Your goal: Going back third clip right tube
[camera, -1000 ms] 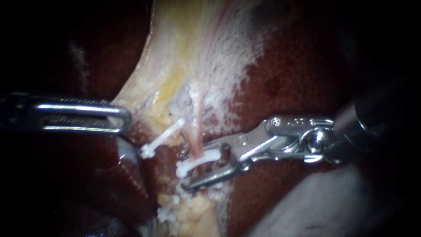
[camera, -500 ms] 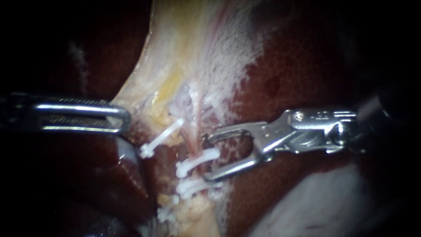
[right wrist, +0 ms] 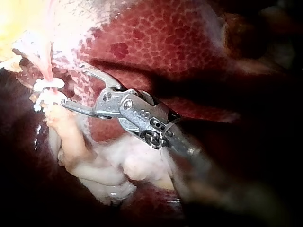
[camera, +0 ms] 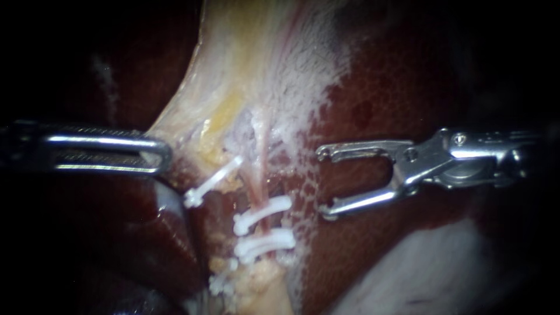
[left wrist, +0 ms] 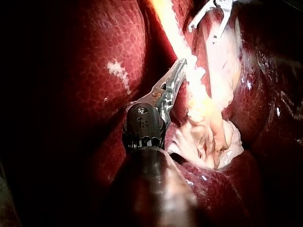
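The pink right tube (camera: 261, 178) runs down from the pale gallbladder tissue (camera: 245, 76) and carries three white clips, an upper clip (camera: 262, 213) and two close together below it. Another white clip (camera: 213, 182) lies slanted to their left. My right instrument (camera: 322, 184) stands to the right of the tube, apart from it, jaws wide open and empty. In its wrist view the right instrument (right wrist: 73, 86) has the clips (right wrist: 46, 92) just ahead of its jaws. My left instrument (camera: 157, 154) is shut on the pale tissue's edge, holding it taut; its wrist view shows the left instrument (left wrist: 177, 75) beside that tissue.
Dark red liver (camera: 396, 81) surrounds the field on both sides. Yellow-white fatty bits (camera: 251, 283) sit below the clips. A pale fold of tissue (camera: 431, 268) lies at the lower right, under the right instrument's shaft.
My right instrument has drawn back to the right, off the right tube, and its jaws have spread wider. The upper white clip, earlier between its jaws, now sits on the tube. The left instrument has not moved.
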Tool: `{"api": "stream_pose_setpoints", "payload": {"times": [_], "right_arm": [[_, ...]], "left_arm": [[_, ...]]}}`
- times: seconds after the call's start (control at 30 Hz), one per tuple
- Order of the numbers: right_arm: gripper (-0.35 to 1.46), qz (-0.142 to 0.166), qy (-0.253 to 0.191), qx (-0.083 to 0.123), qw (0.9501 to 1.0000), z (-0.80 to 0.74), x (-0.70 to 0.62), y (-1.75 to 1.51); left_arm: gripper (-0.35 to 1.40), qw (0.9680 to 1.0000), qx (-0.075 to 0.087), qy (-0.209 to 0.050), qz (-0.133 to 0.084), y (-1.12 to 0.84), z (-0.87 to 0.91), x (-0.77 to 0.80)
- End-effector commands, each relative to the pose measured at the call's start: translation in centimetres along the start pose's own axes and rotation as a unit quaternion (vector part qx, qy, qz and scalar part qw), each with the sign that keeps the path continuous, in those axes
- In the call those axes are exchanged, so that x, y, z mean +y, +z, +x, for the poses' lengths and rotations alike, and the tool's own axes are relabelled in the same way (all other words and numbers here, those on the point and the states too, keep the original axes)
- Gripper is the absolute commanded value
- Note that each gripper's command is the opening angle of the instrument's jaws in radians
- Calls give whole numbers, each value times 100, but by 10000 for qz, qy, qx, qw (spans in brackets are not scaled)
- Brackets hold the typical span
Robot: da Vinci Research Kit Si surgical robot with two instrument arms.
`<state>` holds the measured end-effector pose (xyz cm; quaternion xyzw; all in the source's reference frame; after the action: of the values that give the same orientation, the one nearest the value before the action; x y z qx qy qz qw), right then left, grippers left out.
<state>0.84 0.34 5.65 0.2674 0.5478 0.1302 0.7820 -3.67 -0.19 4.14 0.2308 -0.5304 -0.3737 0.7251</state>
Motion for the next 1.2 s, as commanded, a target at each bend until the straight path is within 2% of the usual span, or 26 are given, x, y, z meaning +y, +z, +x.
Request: {"api": "stream_pose_setpoints", "payload": {"times": [0.03,0.3,0.4,0.6,0.83,1.2], "right_arm": [[60,26,-31,-2,10000,-1,-2,-1],[60,61,-69,-5,10000,-1,-8,-5],[60,76,-72,-7,9999,-2,-9,-4],[60,95,-76,-9,9999,-3,-11,-5],[60,98,-107,-9,9999,-2,-14,-5],[60,100,-108,-9,9999,-2,-14,-5]], "left_arm": [[-35,10000,-4,4,-10,0,1,2],[-35,10000,-15,34,-51,3,15,25],[-35,9999,-38,70,-72,12,28,31],[-35,9999,61,10,-142,36,57,41],[-35,9998,163,-54,-56,56,75,40],[-35,9998,167,-50,-42,57,76,39]]}}
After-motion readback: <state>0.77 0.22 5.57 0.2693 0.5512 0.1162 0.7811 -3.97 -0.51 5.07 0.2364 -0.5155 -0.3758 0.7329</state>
